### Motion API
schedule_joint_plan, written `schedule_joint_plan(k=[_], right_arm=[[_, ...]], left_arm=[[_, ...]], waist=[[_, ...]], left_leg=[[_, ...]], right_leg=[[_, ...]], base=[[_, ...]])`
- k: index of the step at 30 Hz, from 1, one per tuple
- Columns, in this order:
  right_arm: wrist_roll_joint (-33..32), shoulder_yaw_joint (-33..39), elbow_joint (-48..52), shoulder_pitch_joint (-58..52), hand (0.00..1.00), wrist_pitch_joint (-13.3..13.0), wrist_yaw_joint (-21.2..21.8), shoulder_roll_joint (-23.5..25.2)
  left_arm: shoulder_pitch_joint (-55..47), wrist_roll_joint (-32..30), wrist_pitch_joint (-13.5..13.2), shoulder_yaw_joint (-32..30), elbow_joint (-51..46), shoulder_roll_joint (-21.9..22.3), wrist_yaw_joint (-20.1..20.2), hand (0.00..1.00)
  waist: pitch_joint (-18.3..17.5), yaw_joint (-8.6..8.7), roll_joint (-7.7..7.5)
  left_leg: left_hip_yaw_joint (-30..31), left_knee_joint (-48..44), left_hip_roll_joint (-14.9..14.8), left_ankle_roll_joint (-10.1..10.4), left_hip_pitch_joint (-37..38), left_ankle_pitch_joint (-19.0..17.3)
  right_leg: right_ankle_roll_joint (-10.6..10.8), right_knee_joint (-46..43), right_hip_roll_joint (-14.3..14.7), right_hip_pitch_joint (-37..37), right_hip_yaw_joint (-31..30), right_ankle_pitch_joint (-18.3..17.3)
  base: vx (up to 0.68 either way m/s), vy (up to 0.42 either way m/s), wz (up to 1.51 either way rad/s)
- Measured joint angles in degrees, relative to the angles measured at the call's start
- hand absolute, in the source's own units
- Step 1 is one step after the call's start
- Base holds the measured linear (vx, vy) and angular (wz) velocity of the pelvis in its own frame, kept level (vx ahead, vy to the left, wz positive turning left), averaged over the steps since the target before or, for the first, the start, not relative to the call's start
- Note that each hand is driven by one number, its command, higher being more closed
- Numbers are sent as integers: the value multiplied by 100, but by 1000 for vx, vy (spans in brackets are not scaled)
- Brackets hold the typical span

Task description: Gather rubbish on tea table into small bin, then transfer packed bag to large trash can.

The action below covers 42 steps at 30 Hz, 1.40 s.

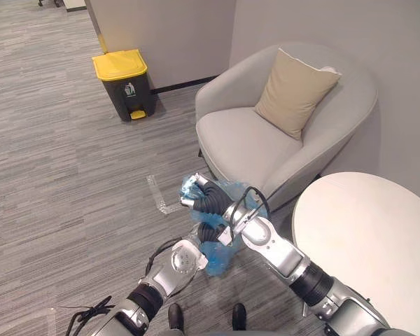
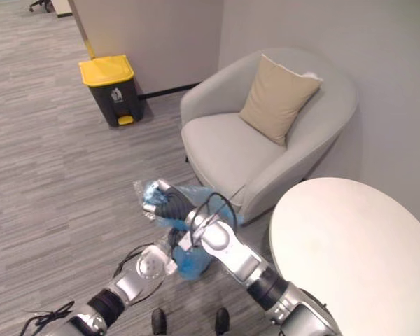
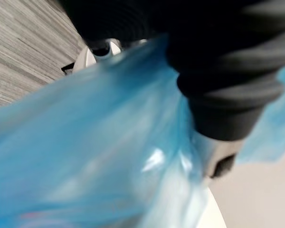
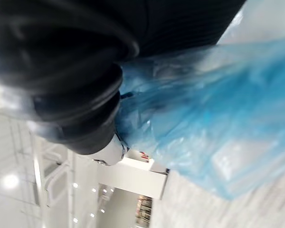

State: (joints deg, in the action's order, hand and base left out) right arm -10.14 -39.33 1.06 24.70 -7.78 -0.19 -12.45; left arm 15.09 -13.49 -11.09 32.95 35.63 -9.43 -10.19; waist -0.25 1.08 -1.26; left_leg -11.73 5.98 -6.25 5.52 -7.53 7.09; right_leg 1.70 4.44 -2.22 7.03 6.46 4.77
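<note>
A blue plastic rubbish bag (image 1: 220, 255) hangs above the carpet in front of the armchair, between both hands. My right hand (image 1: 204, 198) is at the bag's top, fingers curled round the bunched plastic (image 2: 148, 190). Just below it, my left hand (image 1: 208, 232) presses against the bag's side, its fingers buried in the blue plastic (image 3: 99, 142). The right wrist view is close up against the crumpled bag (image 4: 204, 118). The large trash can (image 1: 124, 84), dark grey with a yellow lid, stands by the wall at the far left with its lid down.
A grey armchair (image 1: 252, 147) with a beige cushion (image 1: 294, 91) stands right behind the bag. The round white tea table (image 1: 371, 231) is at the right. Striped grey carpet runs from here to the trash can, with a white tape mark (image 1: 157, 192) on it.
</note>
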Motion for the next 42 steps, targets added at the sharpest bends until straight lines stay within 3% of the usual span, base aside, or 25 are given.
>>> schedule_joint_plan(k=[12,13,20,28,34,42], right_arm=[[-571,-186,3,-6,100,-14,-43,387],[-571,-186,3,-12,0,-15,-43,389],[-521,-119,17,-383,0,-149,9,519],[706,356,21,-864,0,-316,-87,528],[2339,990,176,-1149,0,-359,-547,-39],[3074,2112,716,-1957,0,-407,-977,-612]], left_arm=[[-15,141,158,-281,107,225,-465,100],[-18,146,160,-282,107,225,-468,100],[-315,247,196,-556,106,223,-439,100],[-667,356,205,-959,-134,237,-398,100],[-823,353,203,-1211,-450,214,-320,100],[-1202,356,186,-1583,-800,117,-306,100]], waist=[[-1,28,0],[-2,28,-1],[-72,76,-94],[-79,116,-104],[-95,99,-109],[-96,92,-108]], left_leg=[[96,25,-40,37,-7,21],[99,23,-38,37,-7,21],[115,-4,-34,38,-7,22],[134,-3,-46,37,4,22],[144,4,-63,38,54,16],[141,27,-62,43,52,7]], right_leg=[[-11,0,36,-4,35,5],[-12,0,35,-5,37,6],[-16,15,35,-17,39,11],[-16,14,33,-37,49,10],[8,18,31,-102,59,-8],[47,36,30,-104,59,-36]], base=[[-9,-3,0],[0,0,0],[35,2,0],[0,0,0],[0,0,0],[0,0,0]])
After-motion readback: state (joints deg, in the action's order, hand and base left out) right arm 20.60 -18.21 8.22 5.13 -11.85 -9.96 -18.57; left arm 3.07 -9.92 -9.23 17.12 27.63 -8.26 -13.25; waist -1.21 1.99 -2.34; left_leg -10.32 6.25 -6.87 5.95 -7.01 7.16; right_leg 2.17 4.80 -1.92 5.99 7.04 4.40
